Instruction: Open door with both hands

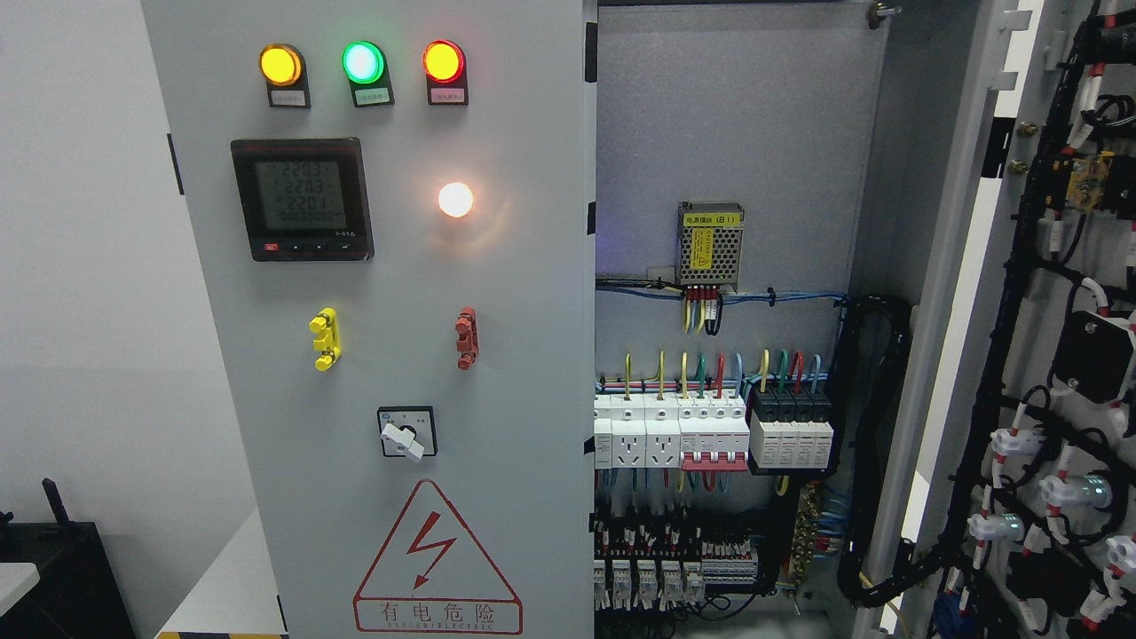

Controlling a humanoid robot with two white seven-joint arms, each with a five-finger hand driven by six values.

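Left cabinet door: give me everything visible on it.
The left cabinet door is a grey painted metal panel, shut, facing the camera. Across its top sit three lit indicator lamps: yellow, green, red. Below them are a black digital meter and a glowing white lamp, then a yellow handle and a red handle, a rotary switch and a red triangular shock warning sign. No hand touches it.

A pale grey cabinet door (497, 355) carried yellow (280, 65), green (363, 62) and red (443, 61) lamps; a black meter (302, 199) sat below. A red-outlined warning triangle (437, 559) held a red lightning bolt; inside, the wires (710, 364) were yellow, green, red and blue.
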